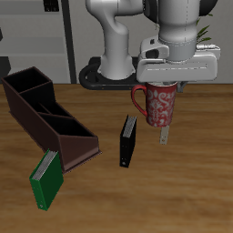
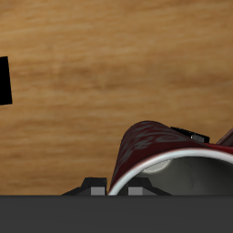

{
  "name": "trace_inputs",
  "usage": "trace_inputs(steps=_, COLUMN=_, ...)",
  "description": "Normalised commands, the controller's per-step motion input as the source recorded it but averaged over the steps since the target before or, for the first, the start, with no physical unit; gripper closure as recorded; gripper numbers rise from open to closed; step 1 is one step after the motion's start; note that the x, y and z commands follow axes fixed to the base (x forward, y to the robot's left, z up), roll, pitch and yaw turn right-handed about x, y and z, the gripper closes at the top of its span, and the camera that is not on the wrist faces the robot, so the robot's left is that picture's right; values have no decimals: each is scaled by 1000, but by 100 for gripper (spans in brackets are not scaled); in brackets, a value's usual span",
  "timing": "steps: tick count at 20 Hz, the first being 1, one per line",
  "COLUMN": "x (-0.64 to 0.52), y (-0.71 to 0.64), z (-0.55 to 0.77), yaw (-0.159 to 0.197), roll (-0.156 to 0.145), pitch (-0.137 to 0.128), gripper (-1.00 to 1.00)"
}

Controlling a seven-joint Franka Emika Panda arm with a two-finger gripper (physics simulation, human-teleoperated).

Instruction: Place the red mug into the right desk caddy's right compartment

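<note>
The red mug (image 1: pixel 156 106) with pale speckles hangs upright in my gripper (image 1: pixel 165 127), above the table and towards the back. The gripper is shut on the mug's rim, and one finger (image 1: pixel 164 136) shows at the right of the rim. In the wrist view the mug's red side (image 2: pixel 150 150) and white inside fill the space close to the camera. The right desk caddy (image 1: pixel 53 127), long and dark brown, lies on the table well apart from the mug. Its right compartment (image 1: pixel 27 88) is the right one of the two small middle sections, and it is open.
A black book (image 1: pixel 127 142) stands upright just in front of and below the mug; it also shows in the wrist view (image 2: pixel 5 80). A green book (image 1: pixel 46 179) leans at the caddy's low front end. The robot's base (image 1: pixel 114 68) stands behind.
</note>
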Motion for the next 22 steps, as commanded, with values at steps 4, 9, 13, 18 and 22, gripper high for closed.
trace_inputs(steps=4, x=-490, y=-419, z=275, yaw=2, roll=-2, pitch=-31, gripper=100)
trace_inputs(steps=9, x=-513, y=-654, z=344, yaw=-2, roll=-33, pitch=-49, gripper=100)
trace_inputs(steps=13, x=-425, y=-625, z=115, yaw=-19, roll=-27, pitch=-8, gripper=100)
trace_inputs(steps=18, x=-353, y=-623, z=82, yaw=-29, roll=-52, pitch=-23, gripper=100)
trace_inputs(steps=22, x=-185, y=-436, z=-4, yaw=-30, roll=-50, pitch=7, gripper=100)
